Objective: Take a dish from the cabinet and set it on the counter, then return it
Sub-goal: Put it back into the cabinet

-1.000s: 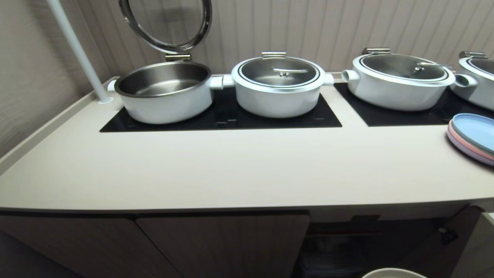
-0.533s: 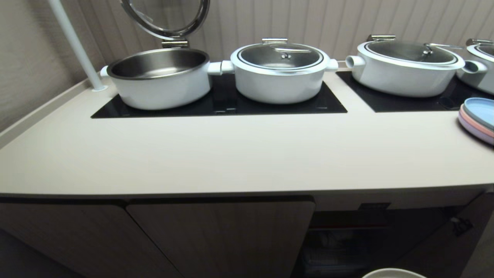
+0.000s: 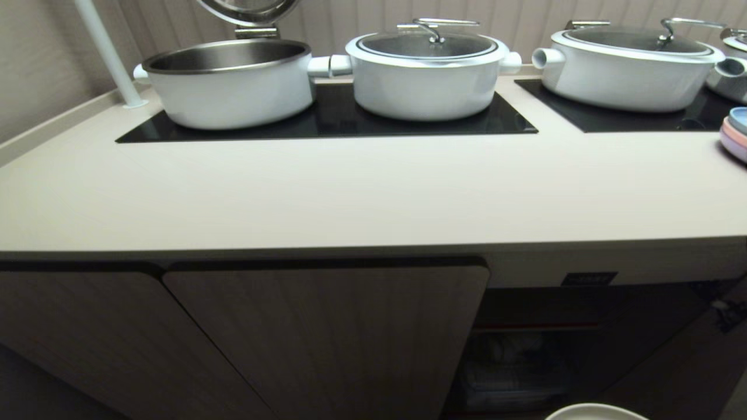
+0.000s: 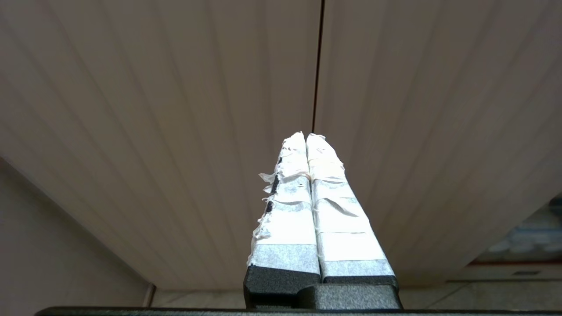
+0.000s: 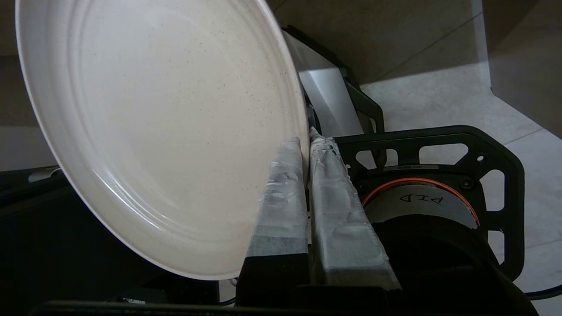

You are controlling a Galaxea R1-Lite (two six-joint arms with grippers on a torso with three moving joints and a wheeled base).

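Gripping the dish [image 5: 167, 131] by its rim, our right gripper [image 5: 306, 147] is pinching the cream-white plate edge between its taped fingers [image 5: 281, 197], and the plate is tilting steeply, its face turned toward the wrist camera. In the head view we are seeing only a sliver of that dish [image 3: 595, 412] at about 5 o'clock, low in front of the open cabinet [image 3: 525, 350], not on the bench [image 3: 362, 192]. We are keeping our left gripper [image 4: 306, 137] parked before a ribbed beige door [image 4: 175, 131], its taped fingers [image 4: 285, 210] pressed together on nothing.

Across the bench, four white pots are sitting on black glass panels [image 3: 327, 119]: an open pot [image 3: 227, 87] at 11 o'clock with its lid [image 3: 248, 11] standing raised behind it, a lidded pot [image 3: 426, 73] at 12 o'clock, another lidded pot [image 3: 630, 67] at 1 o'clock, and a fourth partly cut off at the right edge. Pastel stacked plates [image 3: 736, 137] are resting at the bench's 3 o'clock edge. A white pole [image 3: 108, 55] is rising at 10 o'clock. Inside the cabinet, a red-edged shelf [image 3: 534, 328] is showing beneath a small black label [image 3: 588, 279], and the closed door [image 3: 327, 338] is standing just beside the opening.
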